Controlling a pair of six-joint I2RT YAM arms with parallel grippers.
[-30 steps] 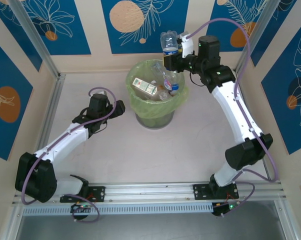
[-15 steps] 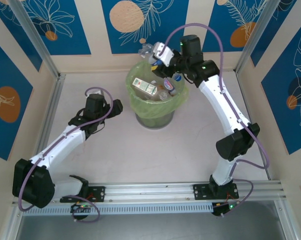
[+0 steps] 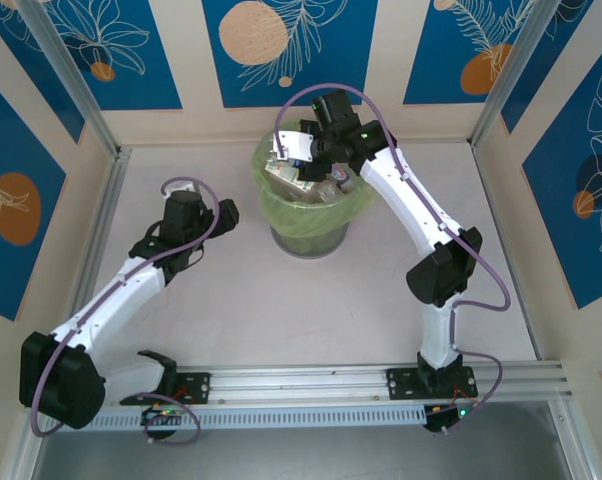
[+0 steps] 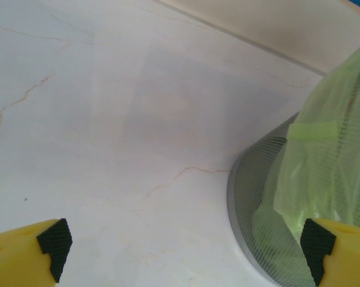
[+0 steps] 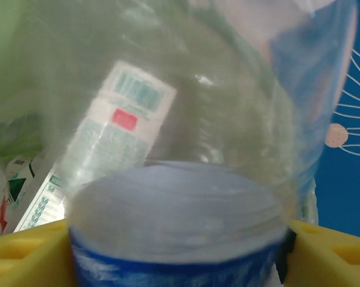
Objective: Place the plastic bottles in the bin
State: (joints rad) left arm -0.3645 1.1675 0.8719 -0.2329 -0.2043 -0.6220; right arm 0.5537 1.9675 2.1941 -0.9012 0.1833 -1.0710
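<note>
One blue-labelled bottle [image 5: 186,149] is seated between the fingers of the right gripper [image 5: 179,254], over the mouth of the bin [image 3: 359,205]. Whether it is clamped or freed cannot be told. The step in hand is judged to be the drop: a full spread of the fingers is called for, then a lift clear of the rim. The long axis lies across the fingers, the clear end rising towards the wrist camera; the cap end cannot be identified. The left gripper [image 4: 183,242] is spread wide, empty, beside the bin's base.
</note>
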